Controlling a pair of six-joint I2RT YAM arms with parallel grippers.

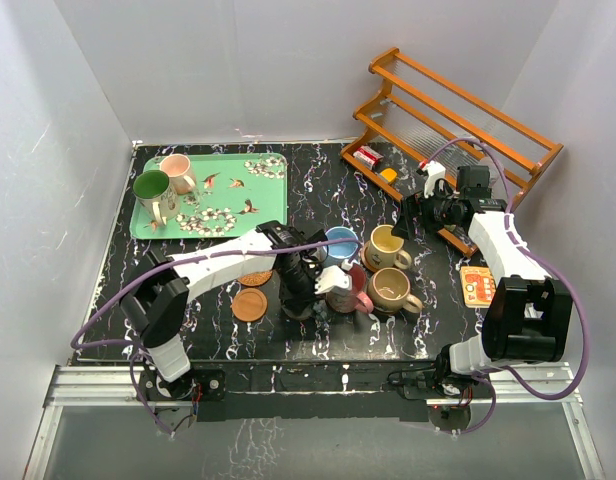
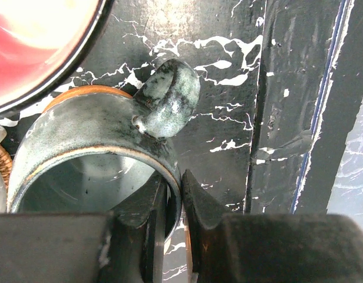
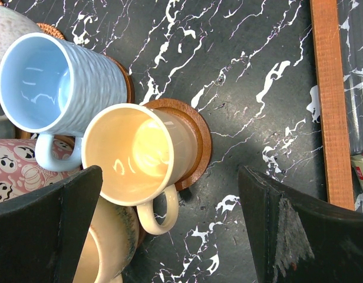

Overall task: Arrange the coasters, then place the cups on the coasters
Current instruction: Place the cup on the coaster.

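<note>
My left gripper (image 1: 297, 288) (image 2: 180, 197) is shut on the rim of a grey-teal cup (image 2: 81, 135), one finger inside and one outside, near its handle. An orange-tan coaster (image 2: 87, 91) shows under this cup. Another orange-tan coaster (image 1: 250, 305) lies bare to the left. A light blue cup (image 3: 52, 82), a yellow-cream cup (image 3: 134, 153) on a dark brown coaster (image 3: 198, 141), a tan cup (image 3: 108, 247) and a pink patterned cup (image 3: 16, 168) cluster at the table's middle. My right gripper (image 1: 413, 215) (image 3: 171, 177) hangs open above them, holding nothing. A green cup (image 1: 153, 190) and a pink cup (image 1: 176, 172) stand on the tray.
The green floral tray (image 1: 213, 158) lies at the back left. A wooden rack (image 1: 458, 120) (image 3: 329, 100) fills the back right. A square orange card (image 1: 477, 285) lies beside the right arm. White walls enclose the black marbled table (image 1: 318, 190).
</note>
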